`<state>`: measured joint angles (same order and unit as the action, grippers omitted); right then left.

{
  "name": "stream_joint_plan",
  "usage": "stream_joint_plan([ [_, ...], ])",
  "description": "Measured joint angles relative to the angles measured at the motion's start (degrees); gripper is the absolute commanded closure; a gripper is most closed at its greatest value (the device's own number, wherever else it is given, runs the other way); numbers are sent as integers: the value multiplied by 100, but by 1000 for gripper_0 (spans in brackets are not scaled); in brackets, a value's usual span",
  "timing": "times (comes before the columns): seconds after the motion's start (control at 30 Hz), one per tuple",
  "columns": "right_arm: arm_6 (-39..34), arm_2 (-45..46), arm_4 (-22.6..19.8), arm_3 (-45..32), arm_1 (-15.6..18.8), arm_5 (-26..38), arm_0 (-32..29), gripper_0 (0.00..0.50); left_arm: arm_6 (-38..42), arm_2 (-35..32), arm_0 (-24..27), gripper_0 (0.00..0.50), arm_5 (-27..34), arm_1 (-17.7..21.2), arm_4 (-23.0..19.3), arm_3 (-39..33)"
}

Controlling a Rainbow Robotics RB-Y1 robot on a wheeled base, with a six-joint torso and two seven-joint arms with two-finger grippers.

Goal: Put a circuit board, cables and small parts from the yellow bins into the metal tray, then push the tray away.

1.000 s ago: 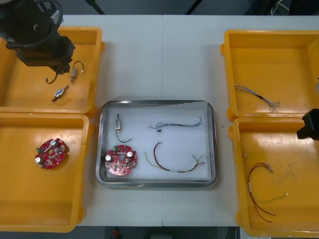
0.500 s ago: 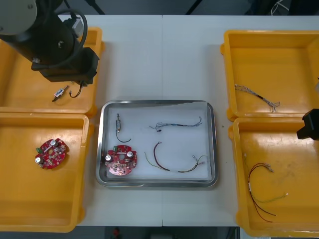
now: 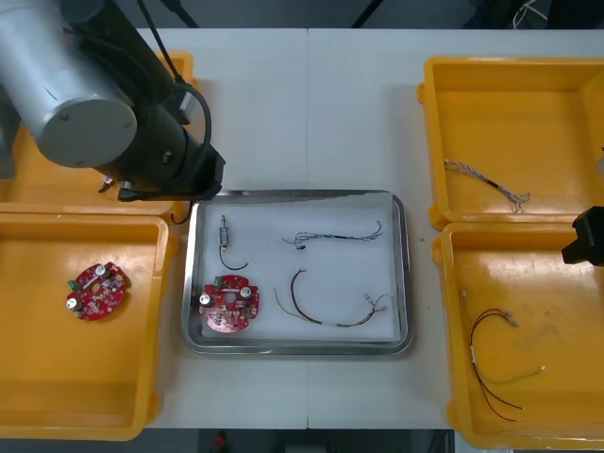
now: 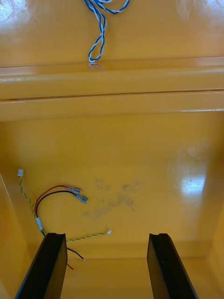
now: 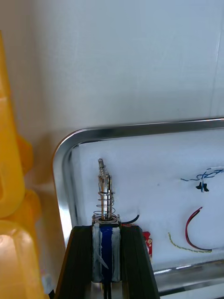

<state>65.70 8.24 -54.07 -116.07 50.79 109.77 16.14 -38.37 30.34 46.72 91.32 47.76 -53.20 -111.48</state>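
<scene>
Metal tray [image 3: 406, 274], board [image 3: 226, 305], cables [image 3: 295, 293], pincer [image 5: 106, 229] gripping part [image 5: 106, 196]

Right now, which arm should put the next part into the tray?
Left: the left gripper is shut on a small metal part at the tray corner; the right gripper hangs open over a yellow bin.

Front view: bright, even overhead light. The table [image 3: 311, 104] is nearly blown out to white. Shadows are soft and thin, just a faint one along the near rim of the metal tray [image 3: 297, 350]; its far rim mirrors something dark.
Right wrist view: hot glare patch on the yellow bin [image 4: 116, 154] floor, highlight streaks along the wall ridge.
Left wrist view: tray rim glints, small metal part [image 5: 106, 187] shows specular spots, soft shadow on the table outside the tray corner.
</scene>
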Motion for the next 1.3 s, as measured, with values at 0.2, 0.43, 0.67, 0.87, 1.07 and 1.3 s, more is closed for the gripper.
stream_joint_plan([
  [0.2,0,0,0,-1,0,0,0,0,0,332,-68,500,0,-454,844,-1],
  [0.43,0,0,1,-1,1,0,-1,0,1,906,-131,500,-31,-793,1437,-1],
  [0.67,0,0,1,-2,1,0,-1,0,4,1332,-248,500,-60,-1138,2118,2],
  [0.87,0,0,1,-2,1,0,-1,0,7,1460,-264,500,-137,-1381,2408,169],
  [1.07,0,0,1,-2,1,0,-2,0,8,1656,-264,500,-406,-1521,2699,501],
  [1.3,0,0,1,-2,1,0,-2,0,8,1793,-264,500,-428,-1525,2766,567],
])
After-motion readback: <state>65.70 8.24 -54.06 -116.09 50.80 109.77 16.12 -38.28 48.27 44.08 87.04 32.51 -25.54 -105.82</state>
